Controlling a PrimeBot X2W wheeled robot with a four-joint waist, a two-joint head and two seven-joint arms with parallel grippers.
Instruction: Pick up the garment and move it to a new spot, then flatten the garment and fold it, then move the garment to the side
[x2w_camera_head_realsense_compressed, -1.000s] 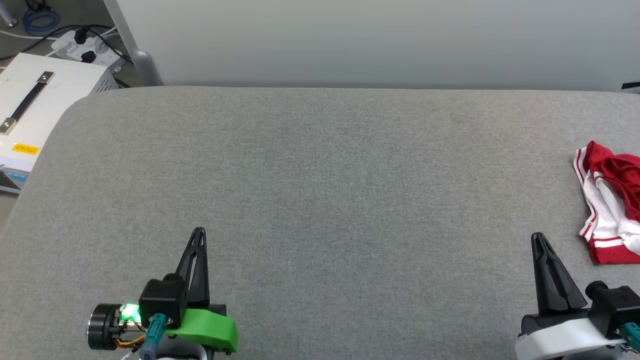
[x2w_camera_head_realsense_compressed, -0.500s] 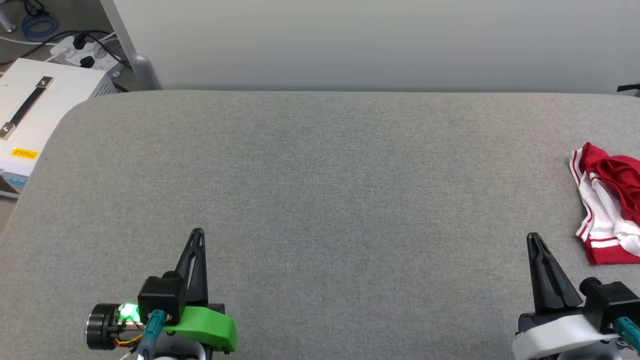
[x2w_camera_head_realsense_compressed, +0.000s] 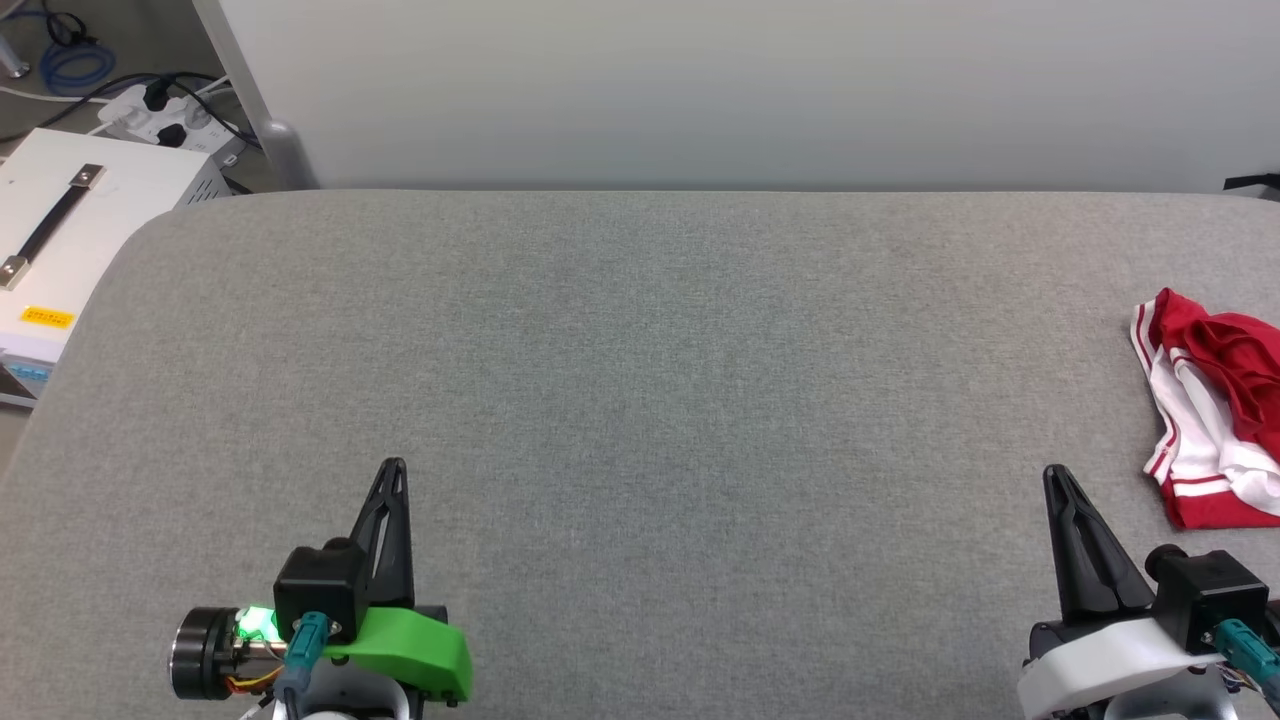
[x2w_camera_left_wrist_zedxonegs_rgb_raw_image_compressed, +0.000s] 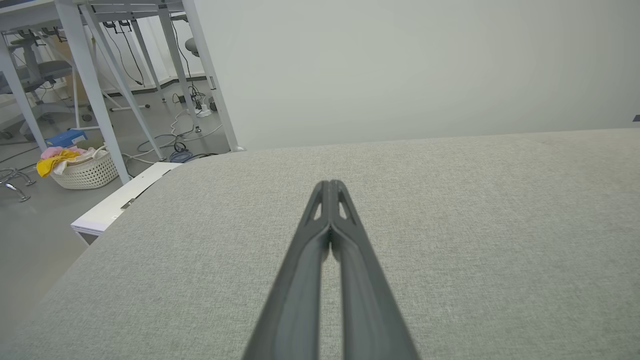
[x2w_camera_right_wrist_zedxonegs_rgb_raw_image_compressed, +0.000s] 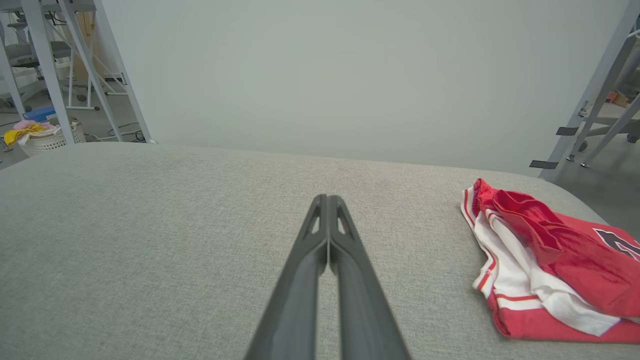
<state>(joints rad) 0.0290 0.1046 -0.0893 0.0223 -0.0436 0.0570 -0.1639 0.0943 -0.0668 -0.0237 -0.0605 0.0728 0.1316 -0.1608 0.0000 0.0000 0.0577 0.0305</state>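
Note:
The garment, red with white parts and striped trim, lies crumpled at the far right of the grey padded table, partly cut off by the head view's edge. In the right wrist view the garment sits to the right of my fingers. My right gripper is shut and empty near the front right, to the left of the garment and a little nearer than it. My left gripper is shut and empty at the front left, far from the garment. Both pairs of fingertips meet, left gripper and right gripper.
A pale wall panel stands behind the table. On the floor at the left is a white box with a black handle, with a power strip and cables. A laundry basket and metal frame legs stand further left.
The head camera has shifted, so the whole scene sits slightly lower and further left. Both grippers stay shut and the garment lies as before.

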